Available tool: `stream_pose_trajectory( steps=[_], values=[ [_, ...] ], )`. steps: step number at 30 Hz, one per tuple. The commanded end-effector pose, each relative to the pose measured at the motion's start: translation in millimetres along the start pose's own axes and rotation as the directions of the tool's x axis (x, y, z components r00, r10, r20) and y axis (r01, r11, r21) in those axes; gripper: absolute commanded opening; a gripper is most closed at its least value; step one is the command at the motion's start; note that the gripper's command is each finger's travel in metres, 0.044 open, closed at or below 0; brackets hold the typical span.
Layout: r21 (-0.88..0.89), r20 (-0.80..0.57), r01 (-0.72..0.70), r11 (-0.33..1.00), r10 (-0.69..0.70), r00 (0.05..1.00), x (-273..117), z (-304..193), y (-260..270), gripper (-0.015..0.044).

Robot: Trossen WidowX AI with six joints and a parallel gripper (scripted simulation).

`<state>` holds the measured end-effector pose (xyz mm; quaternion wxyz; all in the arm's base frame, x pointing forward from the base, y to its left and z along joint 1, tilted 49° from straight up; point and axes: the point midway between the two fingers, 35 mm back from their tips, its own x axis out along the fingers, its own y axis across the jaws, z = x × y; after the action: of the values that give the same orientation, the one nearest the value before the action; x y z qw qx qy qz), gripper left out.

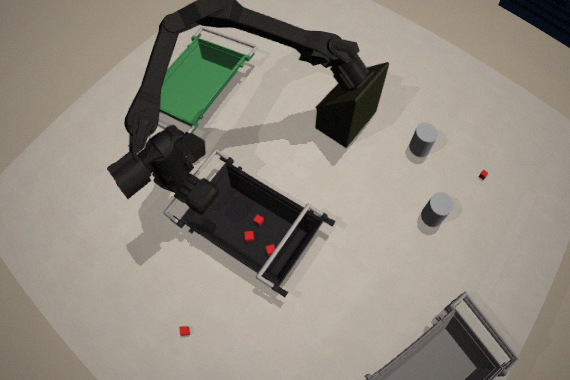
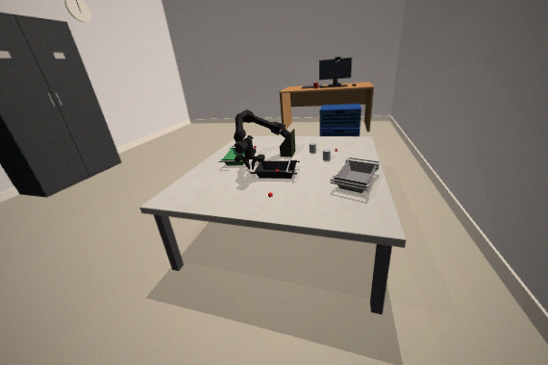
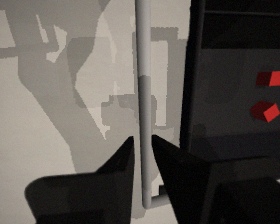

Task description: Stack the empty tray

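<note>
A black plastic tray (image 1: 225,227) (image 2: 263,168) (image 3: 226,90) holding small red blocks (image 1: 249,236) (image 2: 277,170) (image 3: 276,78) sits on the pale worktop (image 1: 350,277) (image 2: 216,199) (image 3: 11,125). One grey bar (image 1: 283,242) (image 2: 288,166) crosses its top; the slightly spread black pincer (image 1: 182,188) (image 2: 252,167) (image 3: 142,139), gripping nothing, straddles the outward-swung one.

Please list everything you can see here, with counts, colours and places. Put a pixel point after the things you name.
Black tray (image 1: 235,244) (image 2: 276,176): one, table centre
Its bars: two, pale grey, one across, one outward
Red blocks: three inside it, three loose
Green tray (image 1: 192,82) (image 2: 233,158): one, behind
Grey trays (image 1: 430,357) (image 2: 356,176): one or a nested stack, table's right
Cylinders: two, grey, right of centre
Table (image 1: 125,302) (image 2: 216,199): one, pale
Background: dark cabinet, clock, desk, monitor, red mug, blue drawers
Arm: one, black, on a dark wedge
End effector (image 1: 192,173) (image 2: 248,165) (image 3: 142,139): one, black, astride the outward bar
</note>
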<state>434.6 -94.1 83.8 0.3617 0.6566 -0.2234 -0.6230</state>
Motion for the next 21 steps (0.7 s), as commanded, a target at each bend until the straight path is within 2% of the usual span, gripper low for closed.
stream_pose_trajectory(
  steps=[1,11,21],
  values=[
    [-0.005,-0.004,0.0,1.0,0.0,1.0,6.7,-0.2,-1.0,0.0085],
    [-0.006,-0.004,0.002,1.0,-0.002,1.0,-20.8,-0.1,-17.9,0.0085],
    [-0.006,-0.004,0.003,1.0,-0.003,1.0,-28.3,0.1,-42.1,0.0085]
  ],
)
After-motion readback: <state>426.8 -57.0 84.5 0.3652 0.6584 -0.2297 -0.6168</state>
